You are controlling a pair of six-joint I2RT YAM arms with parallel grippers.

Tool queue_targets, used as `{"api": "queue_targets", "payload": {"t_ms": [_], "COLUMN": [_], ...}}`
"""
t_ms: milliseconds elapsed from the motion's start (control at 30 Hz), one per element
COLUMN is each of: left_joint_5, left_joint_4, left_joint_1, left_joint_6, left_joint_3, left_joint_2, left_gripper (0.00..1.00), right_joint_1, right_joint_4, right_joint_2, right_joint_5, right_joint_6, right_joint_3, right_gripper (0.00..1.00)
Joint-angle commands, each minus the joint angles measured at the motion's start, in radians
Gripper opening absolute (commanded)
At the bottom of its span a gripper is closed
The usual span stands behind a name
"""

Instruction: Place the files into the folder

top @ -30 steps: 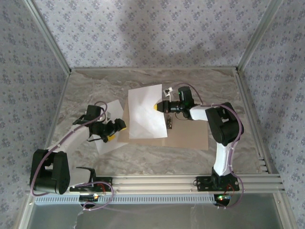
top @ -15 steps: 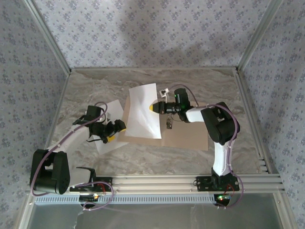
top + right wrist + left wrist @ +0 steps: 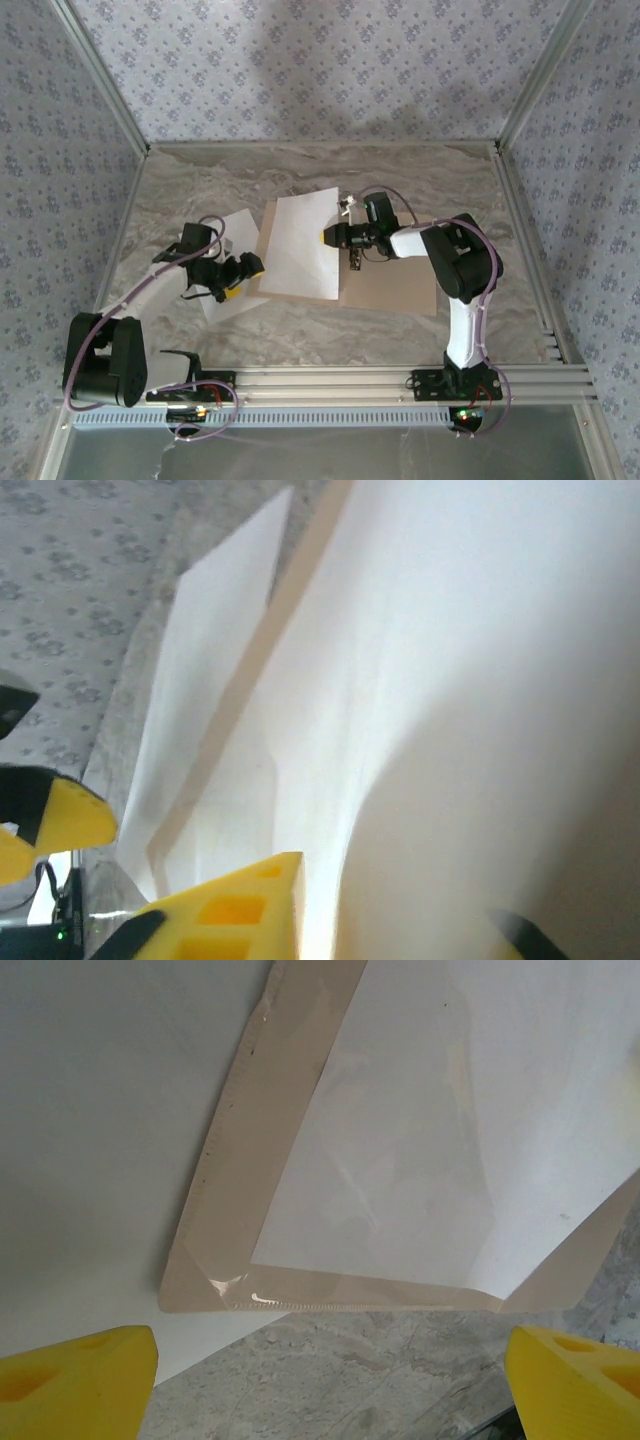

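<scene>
The tan folder (image 3: 390, 285) lies open in the middle of the table, its grey clip (image 3: 355, 260) at the crease. One white sheet (image 3: 298, 245) lies over the folder's left leaf, and my right gripper (image 3: 332, 236) is opening at its right edge. In the right wrist view this sheet (image 3: 450, 680) runs between my fingers (image 3: 230, 910). The second white sheet (image 3: 232, 262) lies on the table left of the folder, partly under it. My left gripper (image 3: 245, 269) hovers open over that spot. In the left wrist view the folder's corner (image 3: 230, 1170) lies ahead of the gripper (image 3: 325, 1380).
The marble table (image 3: 200, 190) is bounded by patterned walls and a metal rail (image 3: 340, 380) along the near edge. The left gripper's yellow fingertip (image 3: 55, 820) shows beyond the sheet in the right wrist view.
My right gripper has brought the raised sheet down toward the near side, and it now lies flatter on the folder's left leaf. The left arm has not moved.
</scene>
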Motion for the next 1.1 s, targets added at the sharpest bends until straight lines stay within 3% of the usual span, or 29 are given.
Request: {"api": "queue_targets", "payload": {"t_ms": [0, 400, 567, 800, 1067], "left_joint_5": [0.015, 0.015, 0.011, 0.006, 0.005], "left_joint_4": [-0.009, -0.028, -0.037, -0.045, -0.043], "left_joint_1": [0.006, 0.005, 0.005, 0.007, 0.007], "left_joint_6": [0.013, 0.011, 0.015, 0.019, 0.019], "left_joint_3": [0.0, 0.001, 0.01, 0.017, 0.014], "left_joint_2": [-0.007, -0.021, -0.015, -0.012, -0.011], "left_gripper": [0.9, 0.9, 0.9, 0.9, 0.9], "right_joint_1": [0.004, -0.043, -0.06, -0.067, -0.066], "right_joint_4": [-0.129, -0.126, -0.125, -0.148, -0.154], "right_joint_2": [-0.017, 0.084, 0.124, 0.155, 0.159], "right_joint_5": [0.043, 0.008, -0.01, -0.023, -0.018], "right_joint_6": [-0.078, -0.027, -0.007, -0.001, 0.001], "right_joint_3": [0.056, 0.174, 0.245, 0.297, 0.282], "right_gripper": [0.28, 0.48, 0.5, 0.48, 0.33]}}
